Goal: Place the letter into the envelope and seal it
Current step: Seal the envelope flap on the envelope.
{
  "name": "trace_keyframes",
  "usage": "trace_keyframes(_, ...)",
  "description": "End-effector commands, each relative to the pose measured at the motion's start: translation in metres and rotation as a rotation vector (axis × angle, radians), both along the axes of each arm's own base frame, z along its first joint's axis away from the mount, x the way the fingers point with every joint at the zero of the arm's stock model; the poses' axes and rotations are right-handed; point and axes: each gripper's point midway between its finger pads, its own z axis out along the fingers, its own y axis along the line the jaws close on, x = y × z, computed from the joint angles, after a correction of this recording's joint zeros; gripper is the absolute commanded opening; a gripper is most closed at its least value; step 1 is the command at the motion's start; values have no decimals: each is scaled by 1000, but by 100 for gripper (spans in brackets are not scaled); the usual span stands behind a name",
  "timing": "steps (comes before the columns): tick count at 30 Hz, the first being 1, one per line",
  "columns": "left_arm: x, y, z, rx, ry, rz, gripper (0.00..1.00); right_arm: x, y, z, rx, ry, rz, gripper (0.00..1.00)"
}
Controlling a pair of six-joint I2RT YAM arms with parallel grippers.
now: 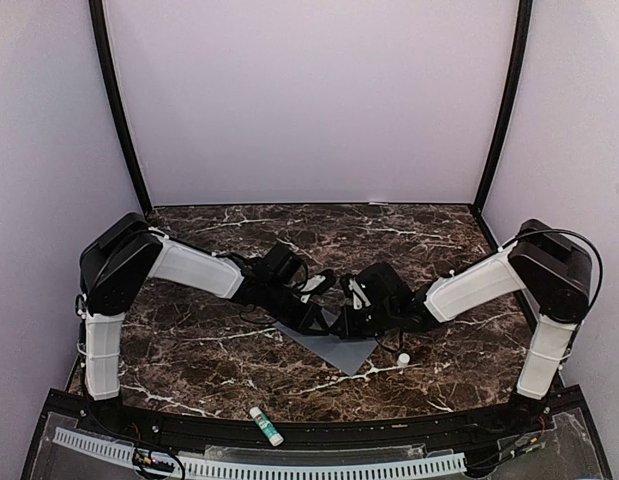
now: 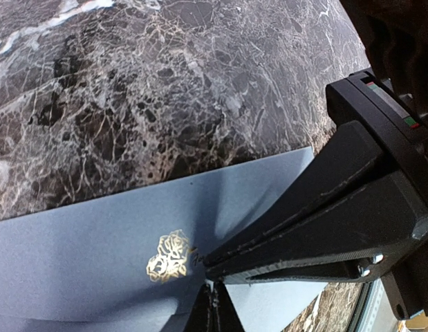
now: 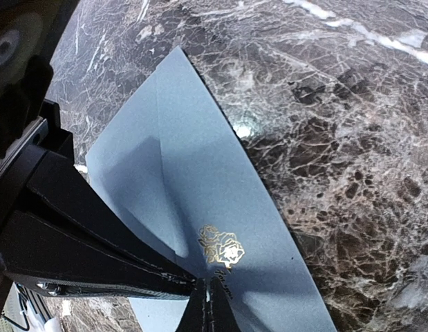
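Note:
The slate-grey envelope (image 1: pixel 339 348) lies flat on the marble table, with a gold rose emblem (image 2: pixel 169 256) on its upper face. It also shows in the right wrist view (image 3: pixel 193 166). My left gripper (image 1: pixel 327 318) and right gripper (image 1: pixel 351 318) meet tip to tip over it, both with jaws together and tips down on the paper beside the emblem. In the left wrist view my own tips (image 2: pixel 214 310) are shut, and the right gripper (image 2: pixel 220 266) is a shut black wedge. The cream letter is not in view.
A glue stick with a green band (image 1: pixel 266 425) lies near the table's front edge. A small white cap (image 1: pixel 403 358) sits right of the envelope. Purple walls and black posts enclose the table (image 1: pixel 189 350).

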Motion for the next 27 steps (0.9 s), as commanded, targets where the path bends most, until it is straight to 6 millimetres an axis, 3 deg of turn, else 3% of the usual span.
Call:
trace_keyframes(1, -11, 15, -12, 72, 20, -5, 0, -9, -9, -15, -59, 34, -7, 0)
trace_keyframes(9, -9, 16, -13, 90, 8, -7, 0, -18, -48, -23, -112, 50, -66, 0)
trace_keyframes(13, -10, 13, -10, 68, 12, -12, 0, -22, -38, -26, -86, 68, -42, 0)
trace_keyframes(21, -16, 10, -7, 38, 31, -38, 0, -7, -2, -16, -20, 47, -17, 0)
trace_keyframes(27, -15, 7, -2, 26, 23, -39, 0, -6, -6, -20, -38, 50, -31, 0)
